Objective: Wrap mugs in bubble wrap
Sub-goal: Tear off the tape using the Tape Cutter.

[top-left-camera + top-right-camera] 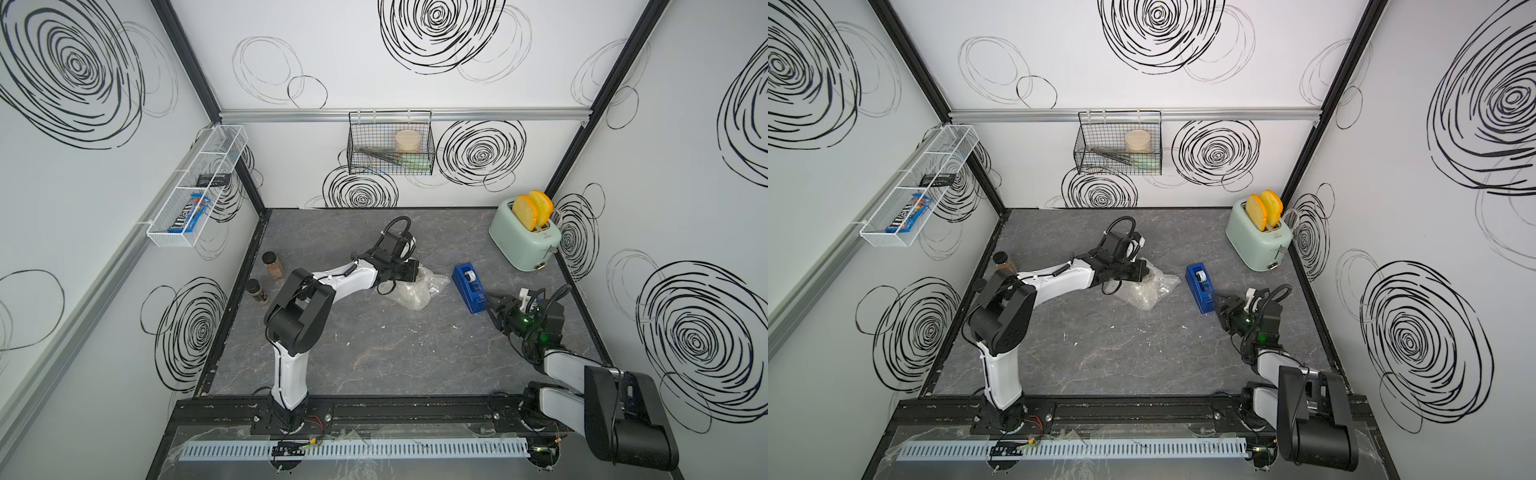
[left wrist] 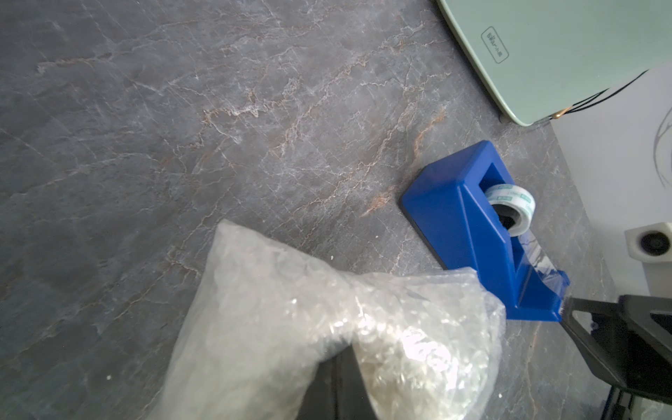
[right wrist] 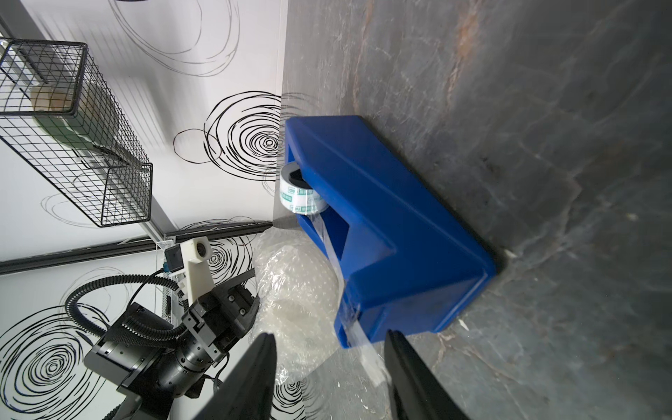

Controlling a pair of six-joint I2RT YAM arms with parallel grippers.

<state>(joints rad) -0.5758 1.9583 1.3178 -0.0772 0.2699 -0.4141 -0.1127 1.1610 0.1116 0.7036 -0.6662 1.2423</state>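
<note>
While swirl-patterned walls are enclosing the grey marbled bench in both top views, the bubble wrap is lying bunched mid-bench, the left tool overlapping its edge. Left wrist: that tool is pinching the wrap, whose contents are hiding. Right wrist: the right tool is standing spread beside the tape dispenser, fingers cropped.

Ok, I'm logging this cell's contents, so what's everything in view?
bubble wrap: one, clear, bunched mid-table, contents hidden
tape dispenser: one, blue, right of wrap
toaster: one, mint green, back right corner, holding two toast slices
spice jars: two, brown, table's left edge
wire basket: one, black, back wall, holding beige tub
wire shelf: one, white, left wall, holding candy pack
left gripper: one, black, shut on bubble wrap
right gripper: one, black, open at dispenser's tape end
</note>
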